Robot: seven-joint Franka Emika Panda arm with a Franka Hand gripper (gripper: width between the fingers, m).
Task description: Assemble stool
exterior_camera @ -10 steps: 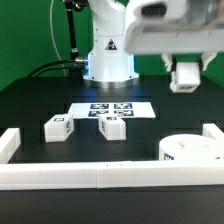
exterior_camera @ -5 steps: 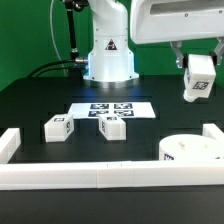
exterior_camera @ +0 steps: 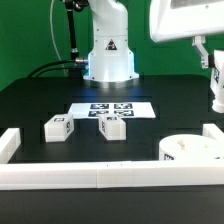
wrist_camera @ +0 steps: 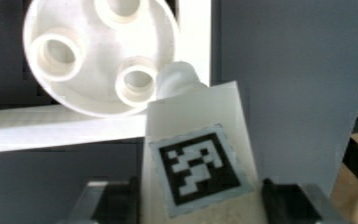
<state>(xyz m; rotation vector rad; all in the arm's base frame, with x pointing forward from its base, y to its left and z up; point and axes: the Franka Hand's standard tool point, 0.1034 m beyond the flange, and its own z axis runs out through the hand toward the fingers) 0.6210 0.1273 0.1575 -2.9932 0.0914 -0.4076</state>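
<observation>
Since the earlier frames, the arm has carried the held stool leg (exterior_camera: 217, 90) to the exterior view's right edge. We see the pincer (wrist_camera: 194, 205) closed on this leg, with the tagged face toward the wrist camera. The leg's long axis stands near vertical, free end down, above and clear of the round seat (exterior_camera: 190, 150), which lies flat on the black table (exterior_camera: 40, 95). A second leg (exterior_camera: 58, 127) and a third leg (exterior_camera: 112, 125) rest near the marker board (exterior_camera: 112, 108). A green backdrop (exterior_camera: 30, 40) stands behind.
</observation>
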